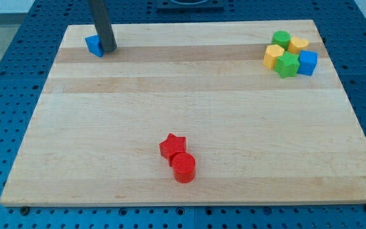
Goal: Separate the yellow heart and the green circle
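Note:
The green circle (281,39) and the yellow heart (298,44) sit touching at the view's top right, in a tight cluster with a yellow hexagon (274,56), a green star (288,65) and a blue cube (307,62). My tip (108,48) is at the view's top left, far from that cluster. It stands right beside a small blue block (94,45), on that block's right side.
A red star (172,145) and a red cylinder (183,168) touch each other near the view's bottom middle. The wooden board (196,108) lies on a blue perforated table.

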